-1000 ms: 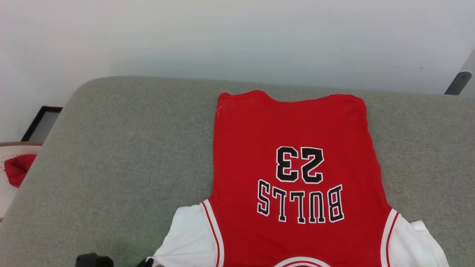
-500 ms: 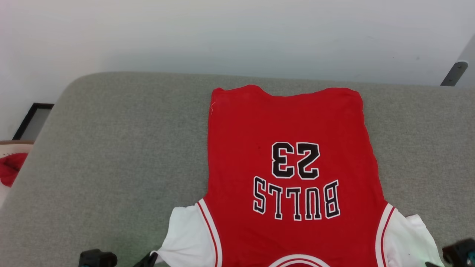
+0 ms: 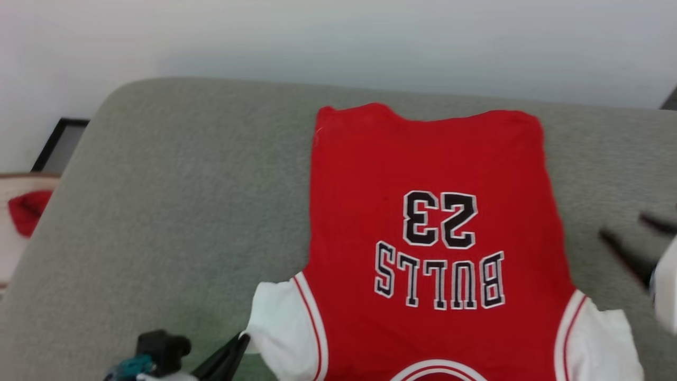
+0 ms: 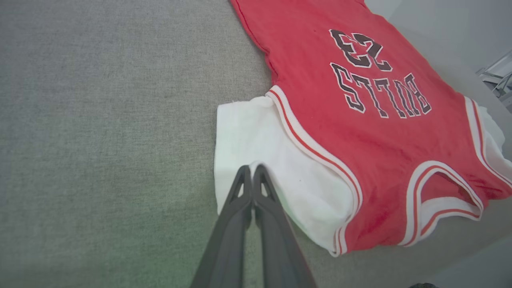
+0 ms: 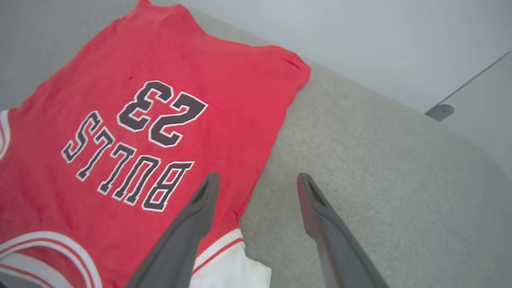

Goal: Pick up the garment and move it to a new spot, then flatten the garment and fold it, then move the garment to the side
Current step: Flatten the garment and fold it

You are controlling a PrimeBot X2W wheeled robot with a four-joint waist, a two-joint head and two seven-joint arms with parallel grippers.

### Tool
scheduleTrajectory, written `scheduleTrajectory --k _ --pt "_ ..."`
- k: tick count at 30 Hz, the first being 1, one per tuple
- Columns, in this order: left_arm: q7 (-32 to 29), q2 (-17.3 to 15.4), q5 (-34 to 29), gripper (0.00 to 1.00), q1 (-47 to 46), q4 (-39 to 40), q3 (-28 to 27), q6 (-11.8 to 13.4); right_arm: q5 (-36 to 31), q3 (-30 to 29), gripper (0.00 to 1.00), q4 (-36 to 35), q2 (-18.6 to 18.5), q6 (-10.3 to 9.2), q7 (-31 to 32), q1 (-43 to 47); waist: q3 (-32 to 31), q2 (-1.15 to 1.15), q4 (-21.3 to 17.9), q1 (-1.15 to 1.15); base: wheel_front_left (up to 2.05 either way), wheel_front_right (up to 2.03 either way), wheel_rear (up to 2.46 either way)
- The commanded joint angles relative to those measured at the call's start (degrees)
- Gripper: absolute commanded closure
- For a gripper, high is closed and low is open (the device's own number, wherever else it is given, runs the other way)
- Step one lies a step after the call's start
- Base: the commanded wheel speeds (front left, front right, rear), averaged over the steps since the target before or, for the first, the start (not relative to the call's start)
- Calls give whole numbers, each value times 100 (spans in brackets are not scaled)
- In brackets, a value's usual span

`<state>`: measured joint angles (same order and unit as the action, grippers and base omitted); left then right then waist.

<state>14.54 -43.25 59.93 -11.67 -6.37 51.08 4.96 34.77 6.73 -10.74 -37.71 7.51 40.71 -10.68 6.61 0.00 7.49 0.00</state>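
Nearest to us, our left jaws are clenched tight, the fingers (image 4: 236,212) pressed together with no gap. Their tips lie on the white sleeve (image 4: 256,136) of the shirt (image 3: 433,174), just inside its outer edge. We cannot tell whether a nip of cloth is caught between the tips. Just right of these jaws runs the striped armhole trim (image 4: 316,147), and beyond it the red body spreads away, lettering (image 4: 380,92) face up.

Our right jaws are released, wide and empty. One finger (image 5: 192,228) hangs over the red cloth beside the lettering and the other over the bare grey cushion (image 5: 360,132). The shirt's side edge runs between them. The shirt lies flat on that cushion, with the collar (image 3: 439,364) close by our jaws. The hem (image 3: 433,124) lies far ahead of them, near the cushion's back edge, with a pale wall (image 3: 338,37) behind.

We judge the shirt light, thin and limp. It should sag from any single pinch, and it may drag and wrinkle on the rough cushion instead of sliding. For the fold, we would grasp both layers at the thicker trim by the armholes, or at the hem corners. We would lift both sides together so the cloth stays spread.
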Motion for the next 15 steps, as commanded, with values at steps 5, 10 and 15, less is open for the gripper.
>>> scheduleTrajectory --k 5,10,15 --pt "-108 332 -167 100 -502 -151 94 -268 -103 88 0 1100 38 -4 31 -1430 534 0 667 0 0 0 0" --pt "-119 657 -289 100 -899 -364 173 -533 -214 189 0 2361 12 -4 79 -2531 896 0 1099 0 0 0 0" --pt "-116 973 -417 100 -1225 -641 278 -787 -363 135 0 3598 75 -4 217 -3400 1209 0 1493 0 0 0 0"
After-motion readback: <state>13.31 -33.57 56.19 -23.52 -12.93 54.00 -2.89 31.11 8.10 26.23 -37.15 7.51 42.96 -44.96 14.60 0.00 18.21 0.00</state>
